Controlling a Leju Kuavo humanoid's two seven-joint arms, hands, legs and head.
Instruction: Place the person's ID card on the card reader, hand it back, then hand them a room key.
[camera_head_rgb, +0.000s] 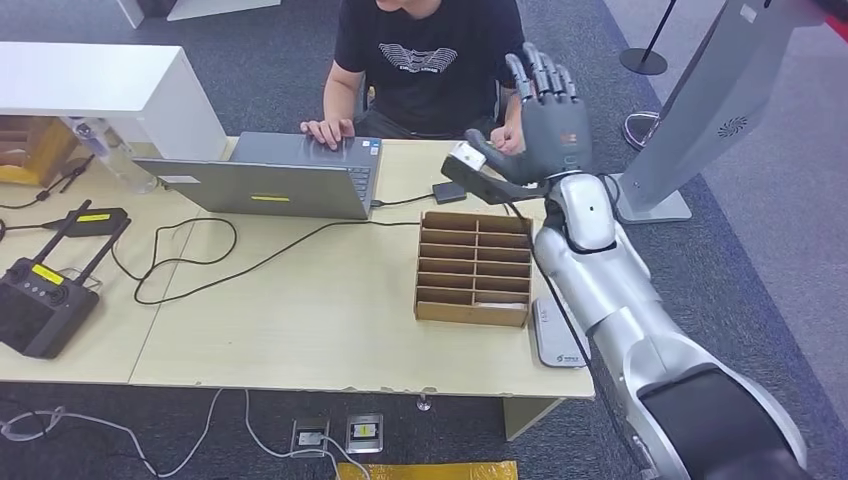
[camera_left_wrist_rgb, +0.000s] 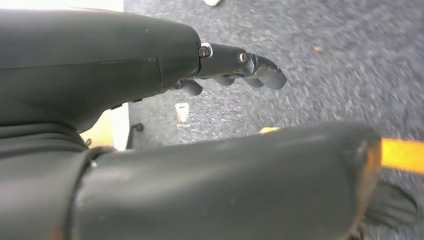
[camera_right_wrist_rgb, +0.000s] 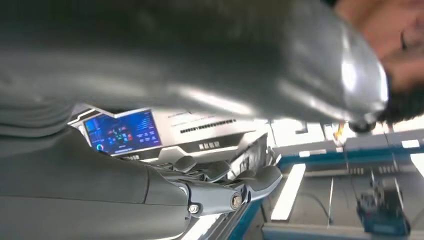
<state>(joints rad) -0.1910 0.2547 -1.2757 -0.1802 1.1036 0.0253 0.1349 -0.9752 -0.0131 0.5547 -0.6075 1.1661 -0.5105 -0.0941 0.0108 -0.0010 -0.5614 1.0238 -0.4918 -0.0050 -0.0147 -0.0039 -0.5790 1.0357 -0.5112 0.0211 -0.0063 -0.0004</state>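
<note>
Right hand (camera_head_rgb: 545, 120) is reaching across the desk (camera_head_rgb: 330, 330) toward the person (camera_head_rgb: 430, 60), fingers spread and upright, thumb open, holding nothing. Person's hand (camera_head_rgb: 510, 138) is waiting just beside. Left hand (camera_left_wrist_rgb: 235, 70) is hanging, fingers curling loosely, holding nothing.

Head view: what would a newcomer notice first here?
The raised right hand, fingers up, at the table's far right edge, reaching empty toward the seated person. Next, the brown slotted card box just below it, and the open laptop the person's hand rests on.
</note>
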